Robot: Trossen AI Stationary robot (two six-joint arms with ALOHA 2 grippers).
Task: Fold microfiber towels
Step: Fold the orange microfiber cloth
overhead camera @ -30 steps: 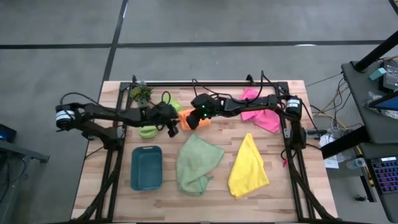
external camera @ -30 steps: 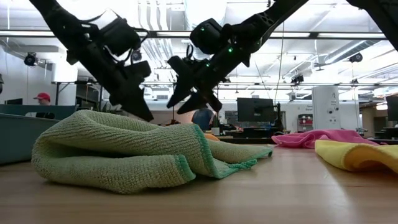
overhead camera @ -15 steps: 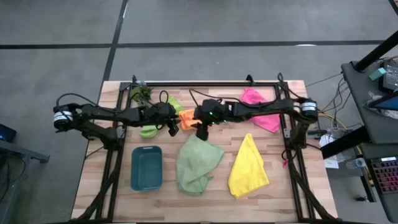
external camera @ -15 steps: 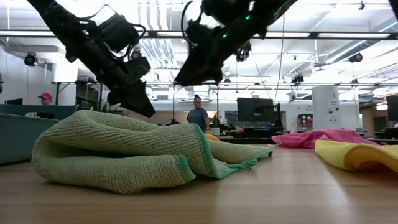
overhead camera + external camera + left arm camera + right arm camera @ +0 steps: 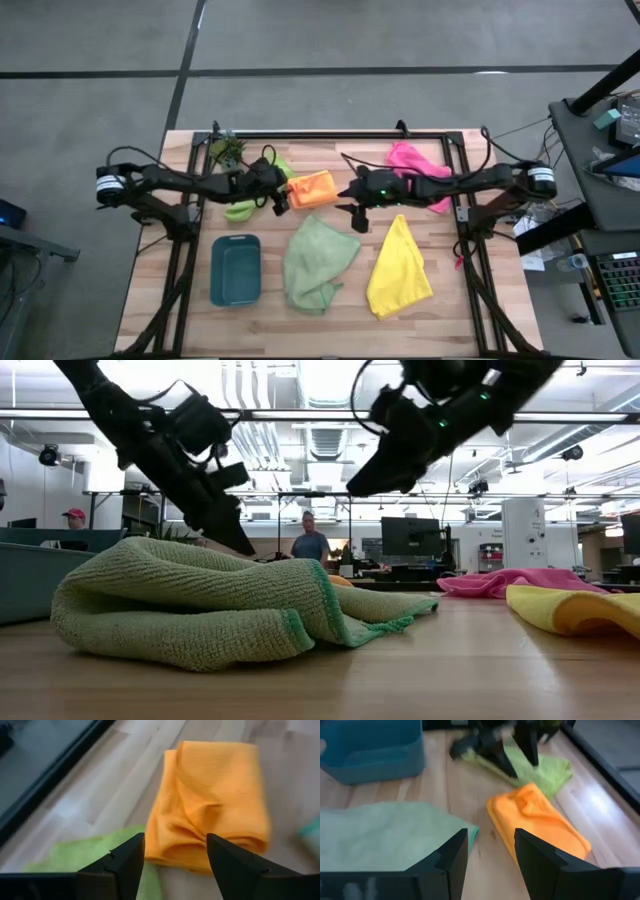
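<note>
Progress: orange towel (image 5: 311, 189) lies folded on the wooden table (image 5: 450, 310), nothing holding it; lime green (image 5: 240, 210), pink (image 5: 418, 175), sage green (image 5: 315, 262) and yellow (image 5: 398, 270) towels around it look unfolded | Grippers: left gripper (image 5: 279, 200) just beside orange towel, jaws apart, empty; right gripper (image 5: 357, 212) near it, jaws parted, empty | Room: open workshop, people standing far behind.

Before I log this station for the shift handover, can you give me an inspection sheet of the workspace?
Surface: wooden table, bare between items.
Job's things: orange towel folded; lime green towel, sage green towel, yellow towel and pink towel loose.
Clutter: teal tray; potted plant.
End effectors: left end effector open beside the orange towel; right end effector open, empty.
Cables: along both arms.
Surroundings: people beyond the table.
</note>
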